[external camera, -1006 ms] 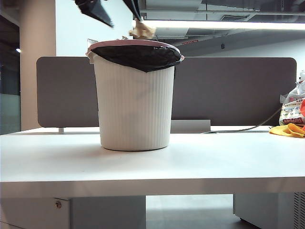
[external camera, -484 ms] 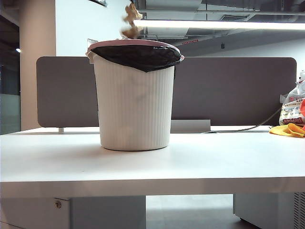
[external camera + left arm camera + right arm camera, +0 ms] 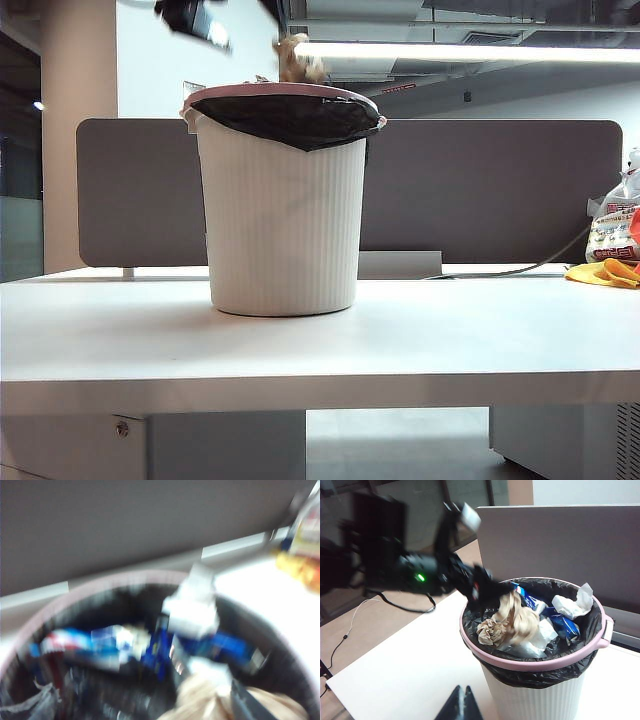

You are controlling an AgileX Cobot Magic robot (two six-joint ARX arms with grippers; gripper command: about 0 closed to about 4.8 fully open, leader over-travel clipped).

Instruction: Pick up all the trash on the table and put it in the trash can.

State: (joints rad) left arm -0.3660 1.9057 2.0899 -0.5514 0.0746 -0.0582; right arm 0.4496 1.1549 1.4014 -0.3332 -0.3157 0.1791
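Observation:
The white ribbed trash can (image 3: 283, 215) with its black liner stands on the table (image 3: 450, 340). My left gripper (image 3: 245, 22) hovers open just over the rim, its fingers wide apart. A tan crumpled ball of trash (image 3: 300, 58) hangs by one finger, not between the two; it is blurred. In the right wrist view that ball (image 3: 519, 617) is over the can's mouth (image 3: 600, 630), below the left gripper (image 3: 479, 555). Another paper ball (image 3: 489, 630) lies inside. The left wrist view is blurred: tan paper (image 3: 207, 700) beside a fingertip (image 3: 249, 706). My right gripper (image 3: 463, 700) is shut and empty, above the table in front of the can.
A grey partition panel (image 3: 500, 190) runs behind the can. At the far right lie a printed white bag (image 3: 615, 225) and a yellow-orange cloth (image 3: 605, 272), with a cable (image 3: 520, 268) leading to them. The can also holds blue-and-white wrappers (image 3: 565, 622) and white tissue (image 3: 572, 605).
The paper ball jerked up and left above the rim, then came back right and lower. The left gripper rose almost out of the exterior view and dropped back in, still wide open.

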